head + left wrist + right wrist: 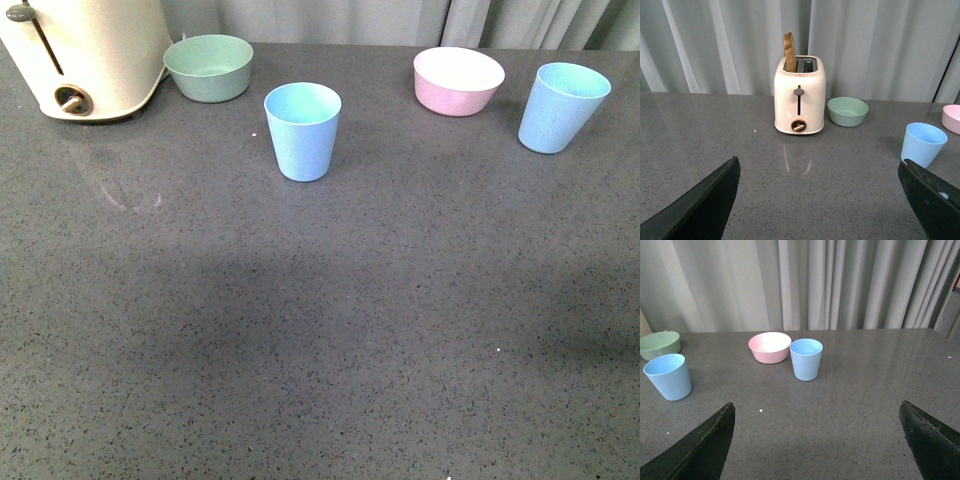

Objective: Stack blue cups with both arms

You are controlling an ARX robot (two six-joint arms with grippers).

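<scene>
nearer blue cup (303, 130): upright at 12 o'clock in the front view, alone on the speckled grey counter (320, 340), bare inside.
second blue cup (562, 107): upright at 2 o'clock, near the pink bowl, well apart from its twin, bare inside.
pink bowl (458, 82): at 1 o'clock, pale inside.
green bowl (208, 68): at 11 o'clock, just beside the toaster, bare inside.
toaster (90, 55): cream, at 10 o'clock; one slot holds a brown slice (789, 51) standing upright.
writing: a small reddish mark below the toaster's slots, too small to read.
left gripper (818, 162): jaws spread wide, pinching nothing.
right gripper (816, 405): jaws spread wide, pinching nothing.
</scene>
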